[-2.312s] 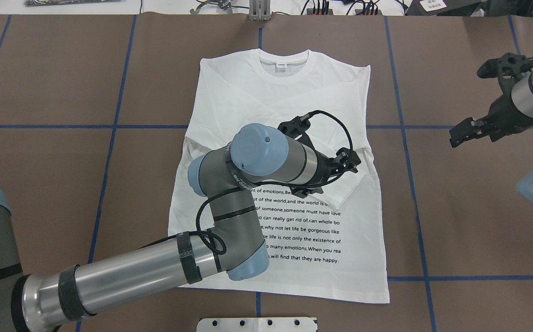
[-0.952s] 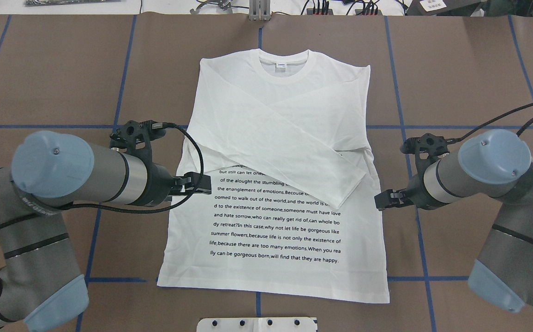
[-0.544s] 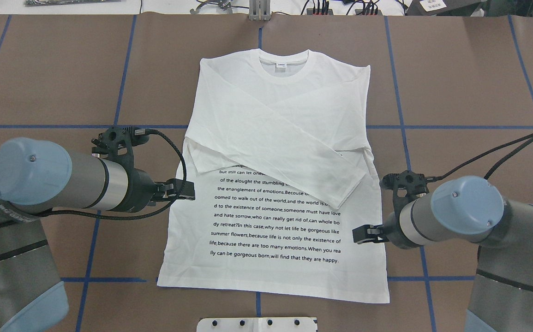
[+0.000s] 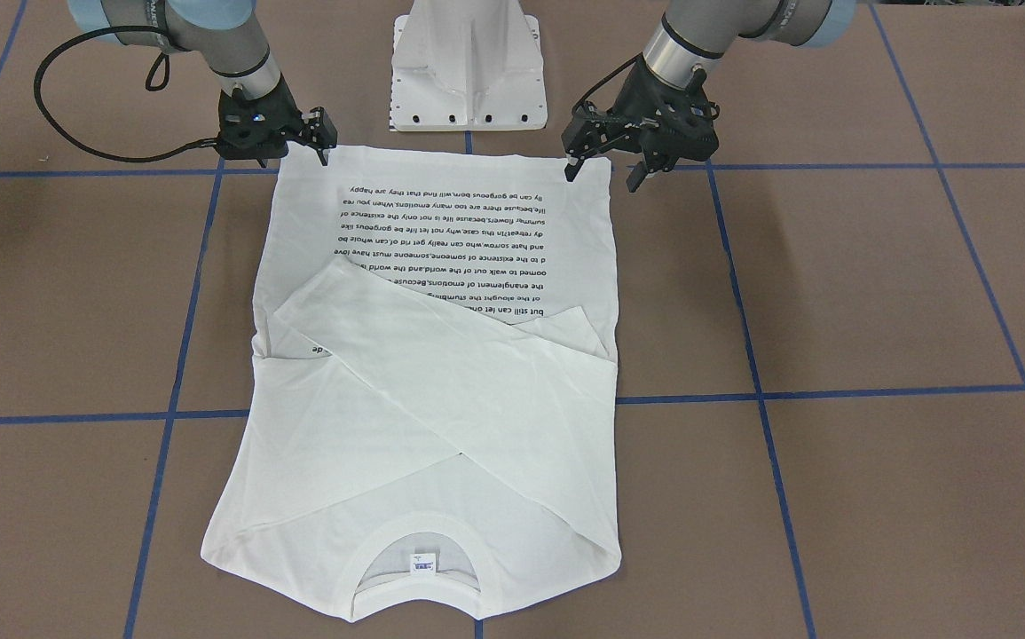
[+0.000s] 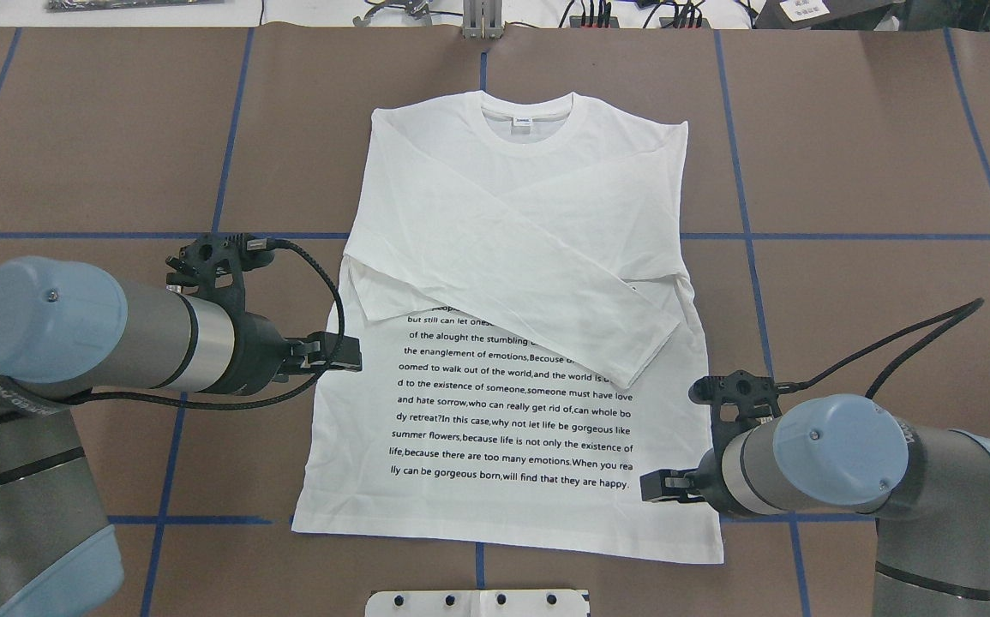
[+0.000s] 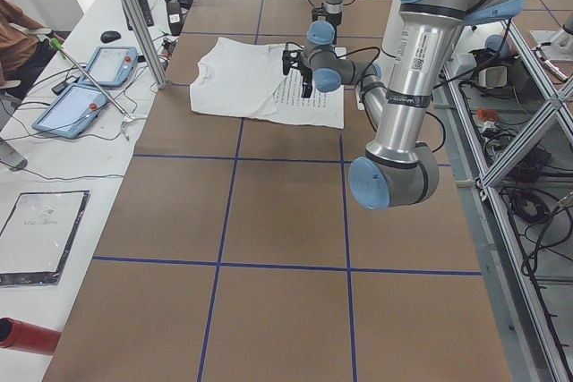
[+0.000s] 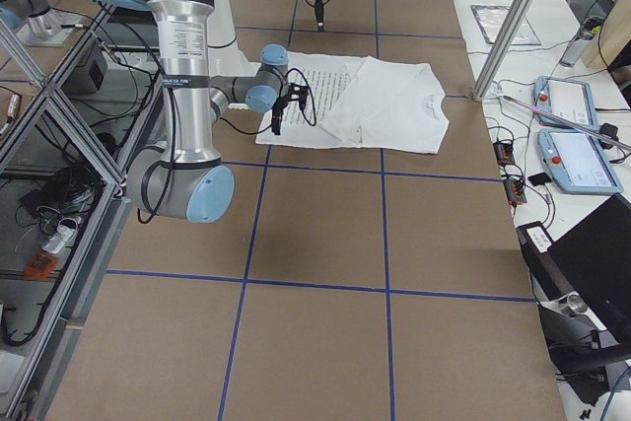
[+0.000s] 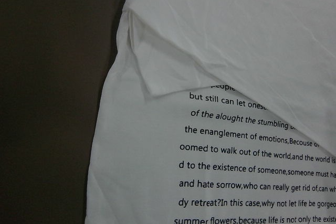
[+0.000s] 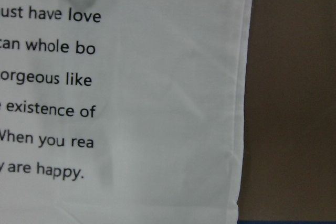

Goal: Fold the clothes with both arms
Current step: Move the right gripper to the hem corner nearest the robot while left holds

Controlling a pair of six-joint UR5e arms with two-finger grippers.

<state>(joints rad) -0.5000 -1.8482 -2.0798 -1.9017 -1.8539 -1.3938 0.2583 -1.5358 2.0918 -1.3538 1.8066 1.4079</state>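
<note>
1. Front-facing: white T-shirt [image 4: 441, 426] lies flat on the brown table [image 4: 876, 293], sleeves crossed over the chest. The left gripper [image 4: 603, 170] and right gripper [image 4: 301, 151] are both spread and hold nothing.
2. Overhead: collar [image 5: 529, 120] away from the robot. The left gripper is at the shirt's left edge and the right gripper is near the hem.
3. Exterior left: shirt beyond the near arm.
4. Exterior right: printed end nearest the robot.
5. Left wrist: sleeve end [image 8: 155, 72] overlaps the text block [image 8: 247, 150].
6. Right wrist: shirt's side edge against the table.

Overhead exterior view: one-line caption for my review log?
White long-sleeved T-shirt, sleeves crossed, lies flat; left gripper and right gripper hover at opposite side edges.
</note>
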